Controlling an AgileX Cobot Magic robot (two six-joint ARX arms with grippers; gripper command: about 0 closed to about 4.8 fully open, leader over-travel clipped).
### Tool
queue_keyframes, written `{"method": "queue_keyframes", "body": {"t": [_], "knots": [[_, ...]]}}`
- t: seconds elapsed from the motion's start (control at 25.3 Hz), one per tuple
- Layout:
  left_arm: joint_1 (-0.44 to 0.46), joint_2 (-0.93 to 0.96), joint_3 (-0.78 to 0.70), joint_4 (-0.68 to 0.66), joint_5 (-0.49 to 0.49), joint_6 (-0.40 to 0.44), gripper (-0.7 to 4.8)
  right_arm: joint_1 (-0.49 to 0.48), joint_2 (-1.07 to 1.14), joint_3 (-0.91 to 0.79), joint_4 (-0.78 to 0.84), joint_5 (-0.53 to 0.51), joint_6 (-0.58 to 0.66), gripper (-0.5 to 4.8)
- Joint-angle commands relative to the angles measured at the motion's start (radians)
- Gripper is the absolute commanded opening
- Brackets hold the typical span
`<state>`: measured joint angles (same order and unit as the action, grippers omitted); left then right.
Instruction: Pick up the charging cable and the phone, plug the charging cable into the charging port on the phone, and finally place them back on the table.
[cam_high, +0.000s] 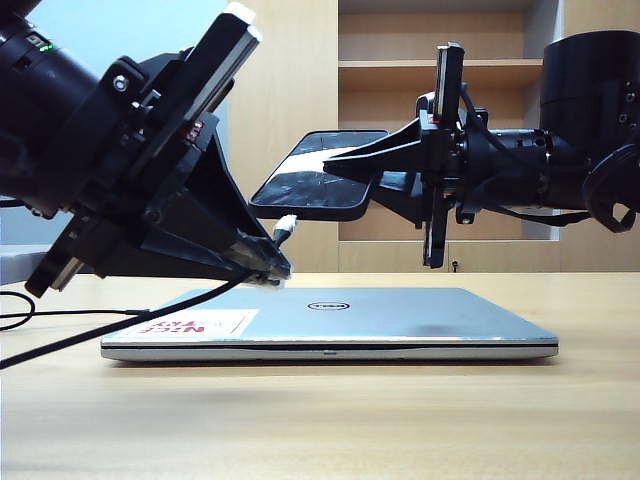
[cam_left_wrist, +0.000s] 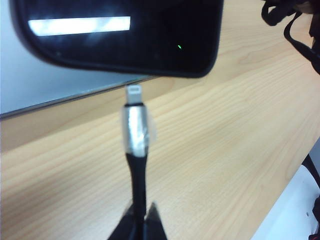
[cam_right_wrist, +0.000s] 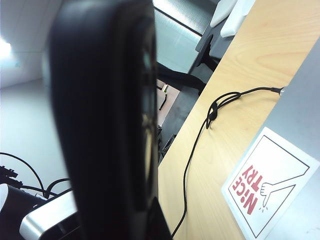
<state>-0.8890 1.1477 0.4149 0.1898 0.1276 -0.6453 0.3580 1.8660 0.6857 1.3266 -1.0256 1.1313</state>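
The left pincer (cam_high: 262, 266) hung low over the near left corner of the closed silver laptop (cam_high: 330, 322), its fingers pressed together on the black charging cable (cam_high: 120, 330). In the left wrist view the same pincer (cam_left_wrist: 140, 220) was clamped on the cord just behind the plug, and the silver-white plug (cam_left_wrist: 134, 120) stood up from it toward the phone (cam_left_wrist: 125, 35). The plug's tip sat just beside the phone's lower edge; whether it touched the edge could not be told, and the charging port itself was too dark to make out. The rest of the cable trailed off the pincer to the left, down onto the table (cam_high: 320, 420).

The right pincer (cam_high: 340, 165) reached in from the right of the exterior view, level above the laptop, closed on the phone (cam_high: 315, 185). The phone was held in the air, tilted, its glossy screen facing up and toward the camera, its lower left corner nearest the plug (cam_high: 286, 225). In the right wrist view the phone (cam_right_wrist: 107, 115) filled the foreground edge-on and blurred, with the dark finger (cam_right_wrist: 155, 220) against it.

The laptop lay flat on the table with a red-lettered sticker (cam_high: 200, 324) at its near left corner. A wooden shelf cabinet (cam_high: 440, 60) stood behind.
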Motion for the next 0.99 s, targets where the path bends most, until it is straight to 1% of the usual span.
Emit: {"method": "queue_keyframes", "body": {"t": [0.04,0.71,0.83,0.99], "knots": [[-0.001,-0.004,0.004,0.006,0.0,0.001,-0.08,0.003,-0.008,0.005,0.039,-0.002,-0.012,-0.05],[-0.001,-0.004,0.004,0.006,0.0,0.002,-0.08,0.026,-0.008,0.005,0.037,-0.002,-0.04,-0.05],[-0.001,-0.004,0.004,0.006,0.0,0.002,-0.08,0.026,-0.008,0.005,0.035,-0.02,-0.066,-0.05],[-0.002,-0.004,0.004,0.006,0.0,0.002,-0.08,0.026,-0.008,0.005,0.037,-0.024,-0.069,-0.05]]}}
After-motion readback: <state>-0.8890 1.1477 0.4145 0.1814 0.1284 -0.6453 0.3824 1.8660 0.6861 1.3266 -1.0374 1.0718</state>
